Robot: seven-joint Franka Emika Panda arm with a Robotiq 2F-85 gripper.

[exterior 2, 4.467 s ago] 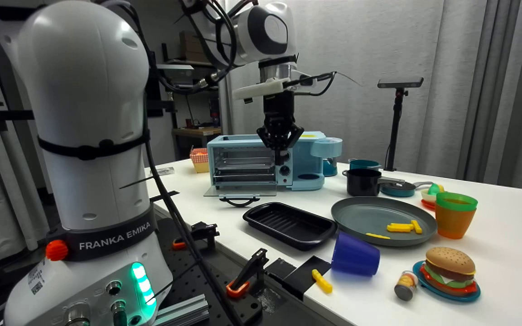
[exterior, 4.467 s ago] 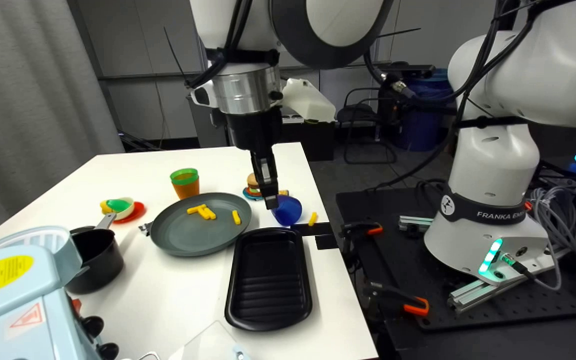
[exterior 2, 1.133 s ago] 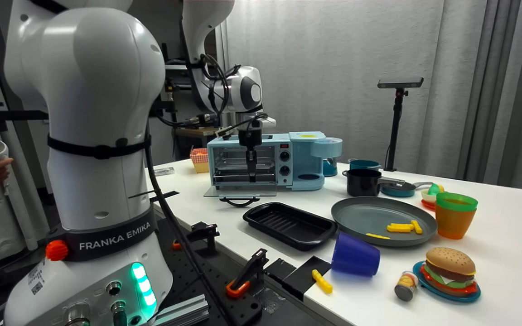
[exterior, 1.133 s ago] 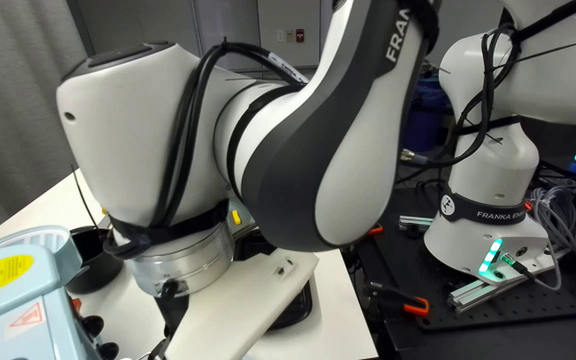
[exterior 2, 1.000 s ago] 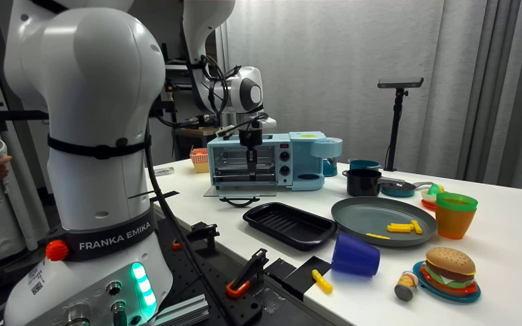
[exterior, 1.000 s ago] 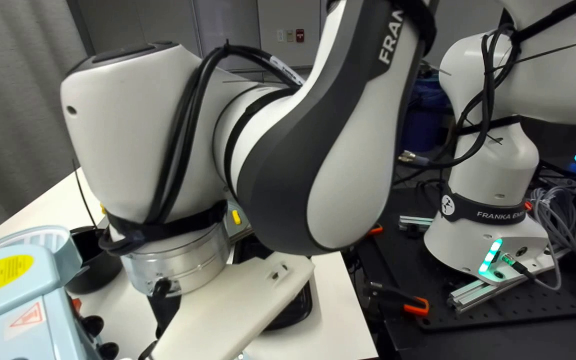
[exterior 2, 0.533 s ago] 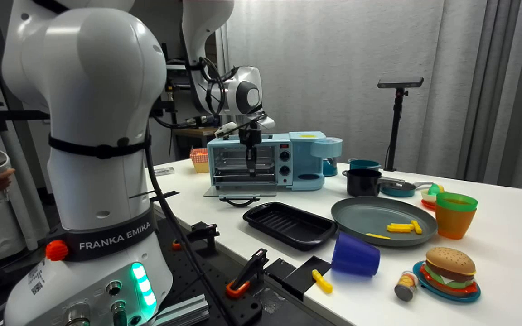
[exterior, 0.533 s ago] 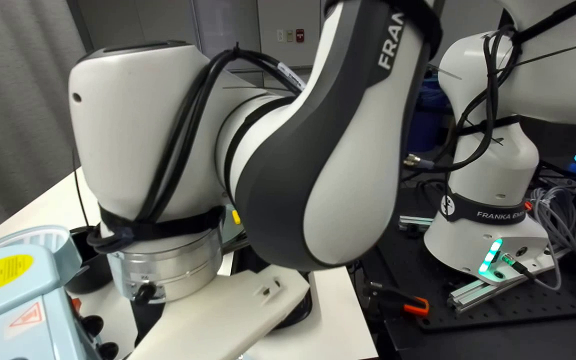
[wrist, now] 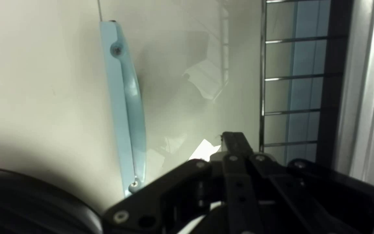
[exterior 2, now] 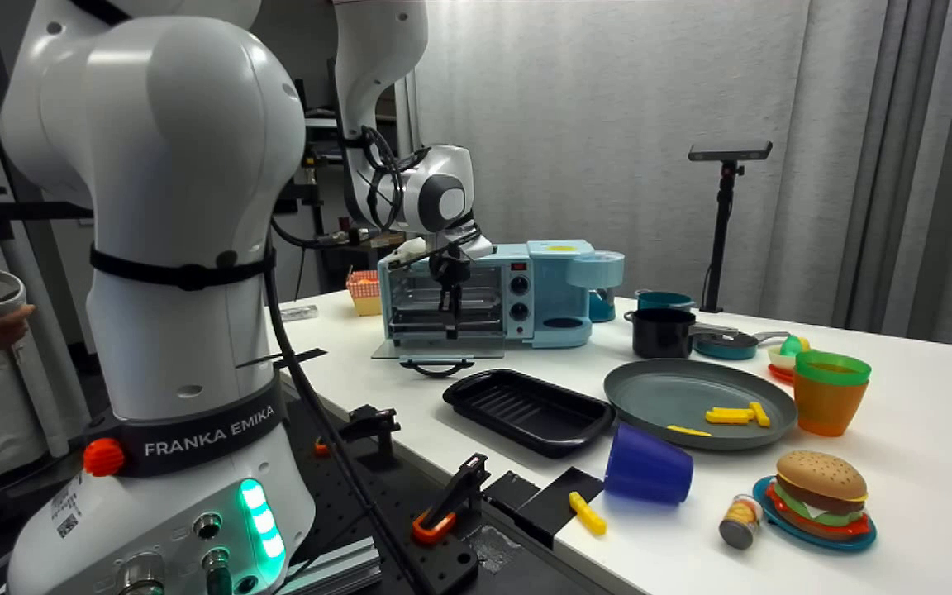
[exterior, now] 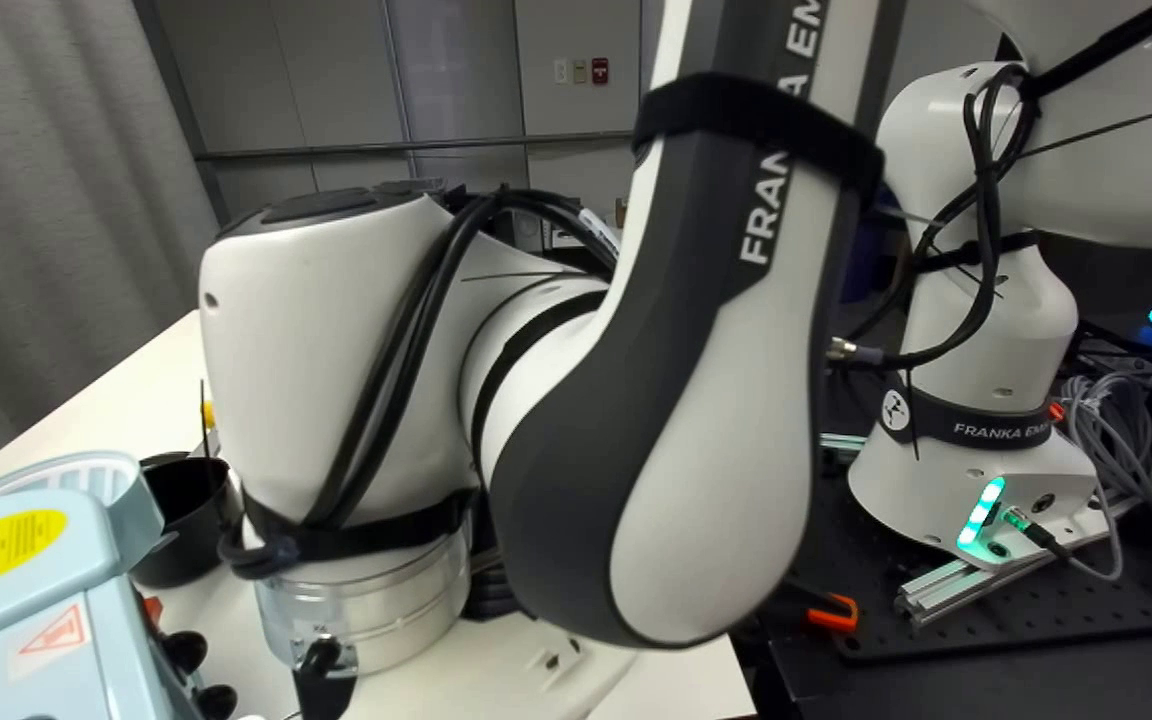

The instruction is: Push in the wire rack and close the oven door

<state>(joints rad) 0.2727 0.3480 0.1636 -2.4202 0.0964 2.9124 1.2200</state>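
Since pushing comes next, I think, the gripper (wrist: pixel 236 140), low in the wrist view, has its fingers together; the wire rack (wrist: pixel 263 81) pokes out, upper right; the oven door (wrist: pixel 180 87) lies open mid-frame, maybe to leave room.

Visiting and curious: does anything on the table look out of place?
Yes: the blue cup lies on its side instead of standing upright, and one yellow fry sits near the edge of the table, apart from the fries on the gray dish.

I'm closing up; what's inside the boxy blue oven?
A flat silver wire rack, jutting out partway; in an exterior view, the slim black claw covers whatever's behind it.
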